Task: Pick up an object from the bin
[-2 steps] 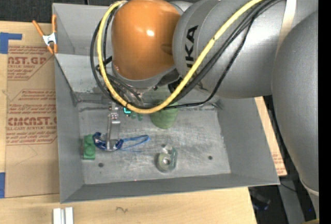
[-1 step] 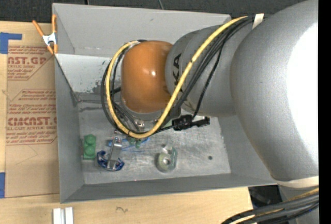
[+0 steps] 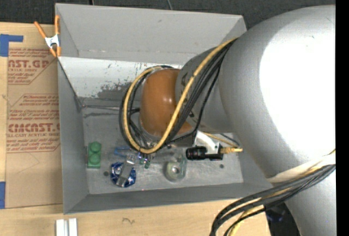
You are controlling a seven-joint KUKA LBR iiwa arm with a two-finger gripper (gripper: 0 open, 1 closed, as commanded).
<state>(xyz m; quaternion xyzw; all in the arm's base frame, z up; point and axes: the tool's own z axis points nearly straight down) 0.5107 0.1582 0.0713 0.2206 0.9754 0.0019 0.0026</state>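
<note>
My claw (image 3: 137, 157) is down low in the bin (image 3: 71, 120), at the near side, just beside a blue and white round thing (image 3: 123, 174). I cannot tell if it is apart or together. I think nothing is picked up yet.

Bright, fairly even light falls from above. The arm (image 3: 289, 88) takes the strongest glare, and its pale shell is close to washed out along the upper curve. The far wall of the bin (image 3: 147, 33) is well lit. Its floor beneath the arm lies in soft shadow, darkest along the foot of that wall. The orange cover (image 3: 158, 101) carries a dull sheen. Beyond the far rim the ground is nearly black.
</note>
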